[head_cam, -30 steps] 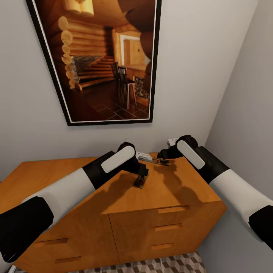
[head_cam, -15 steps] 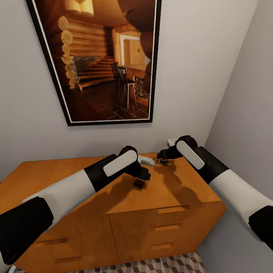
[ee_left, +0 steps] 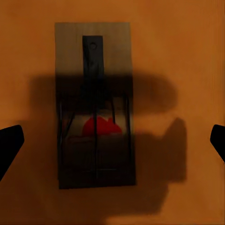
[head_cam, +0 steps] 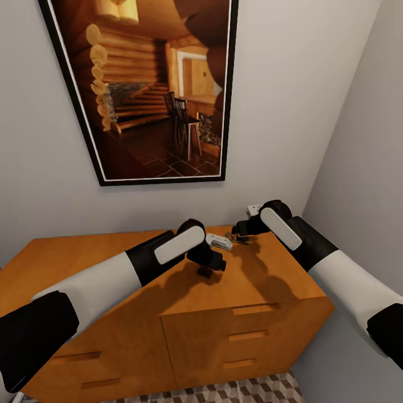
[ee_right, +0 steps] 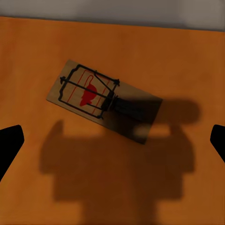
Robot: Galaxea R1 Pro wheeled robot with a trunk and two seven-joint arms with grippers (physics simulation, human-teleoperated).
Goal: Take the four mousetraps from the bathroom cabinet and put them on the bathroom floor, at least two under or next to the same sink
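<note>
Two mousetraps lie flat on the top of the orange-brown cabinet [head_cam: 84,263]. One mousetrap [ee_left: 96,112], a shaded wooden board with a dark wire and a red mark, lies straight below my left gripper [ee_left: 112,140]. That gripper hovers open, its dark fingertips [ee_left: 9,145] standing wide on either side of the board. In the head view my left gripper [head_cam: 208,267] hangs over the cabinet's middle back. The other mousetrap [ee_right: 103,101] lies slanted near the wall, beneath my open right gripper [ee_right: 112,140]. From the head camera this mousetrap [head_cam: 238,240] peeks out under my right gripper [head_cam: 242,229].
A large framed picture [head_cam: 151,89] hangs on the wall behind the cabinet. A grey side wall [head_cam: 364,168] stands close on the right. Drawers with bar handles [head_cam: 254,309] face me. A strip of cube-patterned bathroom floor [head_cam: 252,389] shows below the cabinet.
My left gripper has shifted slightly right, turning over the cabinet top. The right arm has stayed still.
</note>
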